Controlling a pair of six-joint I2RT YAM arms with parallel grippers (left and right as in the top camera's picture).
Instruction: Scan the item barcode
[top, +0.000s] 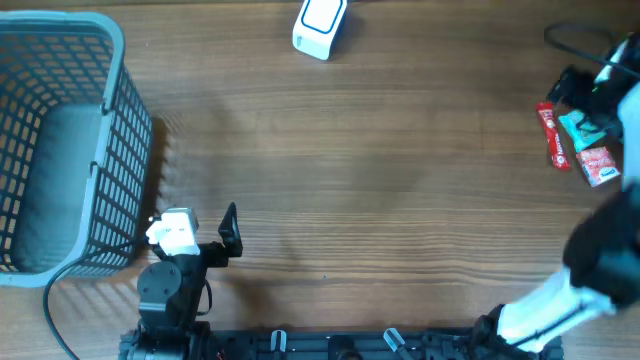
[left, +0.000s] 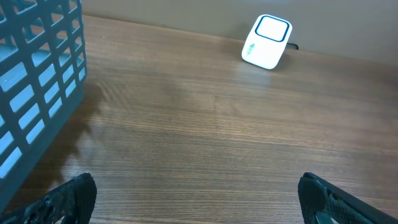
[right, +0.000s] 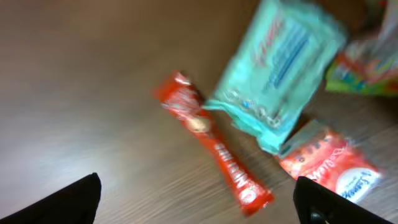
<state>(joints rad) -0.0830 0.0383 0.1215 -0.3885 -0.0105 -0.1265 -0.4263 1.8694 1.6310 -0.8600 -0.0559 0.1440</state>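
Your right gripper (right: 196, 202) hangs with its jaws spread wide and nothing between them, just above a tight cluster of packets at the right edge of the wooden surface (top: 380, 150). That crowding is your risk: the long red snack-bar wrapper (right: 214, 146) lies with its upper end touching the crinkly teal plastic pouch (right: 280, 68), and a red-and-white sachet (right: 329, 168) sits just beside its lower end — close carelessly and you may pinch two packets or nudge the pile. The wrist view is blurred, so you cannot tell where any barcode is.

The bar's long axis runs diagonally in the wrist view, upper left to lower right. The white scanner (top: 320, 25) stands well apart, at the far edge. Your left gripper (left: 196, 199) is spread and empty too — near the grey-blue plastic mesh basket (top: 60, 150).
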